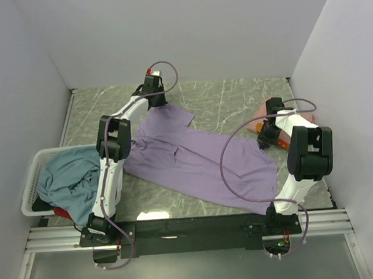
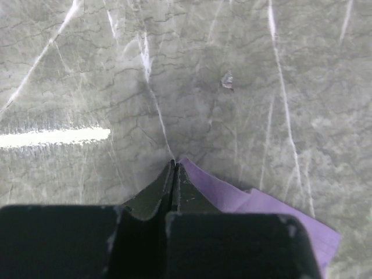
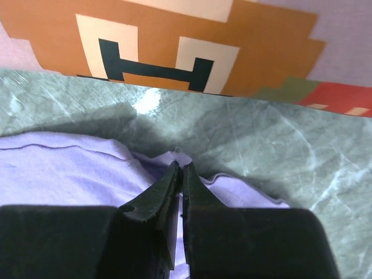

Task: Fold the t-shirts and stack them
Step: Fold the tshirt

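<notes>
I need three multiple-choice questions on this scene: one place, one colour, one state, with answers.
1. Where is the teal shirt? A. floor B. white basket C. right arm
2. Colour of the spread-out shirt? A. red B. white C. purple
3. The left end effector is: A. shut on the spread-out shirt B. wide open C. holding the basket
Answers: B, it fills the basket; C, lavender cloth seen from above; A, closed jaws pinch a purple corner.
</notes>
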Controlling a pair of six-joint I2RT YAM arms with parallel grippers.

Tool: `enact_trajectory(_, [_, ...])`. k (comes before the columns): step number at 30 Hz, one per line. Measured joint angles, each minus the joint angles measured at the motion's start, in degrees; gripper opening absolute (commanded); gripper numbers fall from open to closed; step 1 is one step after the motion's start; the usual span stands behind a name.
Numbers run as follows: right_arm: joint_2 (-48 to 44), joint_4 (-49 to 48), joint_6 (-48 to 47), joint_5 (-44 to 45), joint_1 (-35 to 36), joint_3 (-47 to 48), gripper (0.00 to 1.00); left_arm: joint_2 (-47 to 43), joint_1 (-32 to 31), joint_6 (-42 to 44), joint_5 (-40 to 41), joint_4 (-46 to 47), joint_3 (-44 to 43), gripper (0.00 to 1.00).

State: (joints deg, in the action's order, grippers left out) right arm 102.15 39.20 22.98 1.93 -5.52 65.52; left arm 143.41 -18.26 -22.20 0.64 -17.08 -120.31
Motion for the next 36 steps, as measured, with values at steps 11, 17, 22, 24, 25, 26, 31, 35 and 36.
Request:
enact_trajectory(11, [-3.43, 2.82, 0.57, 5.42, 0.02, 2.08, 0.0, -4.46, 1.01, -0.48, -4.15, 0.66, 1.53, 0.0])
enact_trajectory(17, [-3.5, 3.39, 0.74, 8.59, -0.33, 4.66, 0.0, -5.05, 2.16, -1.84, -6.4, 2.43, 1.6, 0.0])
enact_trajectory(22, [-3.48, 4.09, 0.79, 10.99, -0.81, 7.45, 0.0, -5.05, 3.26, -3.67, -8.7, 3.19, 1.57, 0.0])
enact_trajectory(24, [-3.39, 4.31, 0.76, 11.78, -1.14, 8.68, 0.0, -5.05, 3.65, -4.35, -9.7, 3.63, 1.57, 0.0])
enact_trajectory(25, [-3.3, 4.46, 0.76, 12.17, -1.36, 9.42, 0.0, -5.05, 3.87, -4.68, -10.32, 4.13, 1.57, 0.0])
enact_trajectory(26, [-3.23, 4.59, 0.76, 12.44, -1.6, 10.05, 0.0, -5.05, 4.07, -4.96, -10.91, 4.57, 1.57, 0.0])
enact_trajectory(31, [-2.25, 5.09, 0.74, 13.53, -2.93, 12.72, 0.0, -5.03, 4.74, -6.29, -14.71, 7.06, 0.28, 0.0])
enact_trajectory(35, [-1.18, 5.55, 0.72, 13.92, -3.76, 13.92, 0.0, -4.55, 4.85, -7.63, -19.06, 9.75, -2.67, 0.0])
enact_trajectory(36, [-1.03, 5.66, 0.7, 13.94, -3.91, 14.12, 0.0, -4.44, 4.85, -7.96, -19.91, 10.67, -3.23, 0.0])
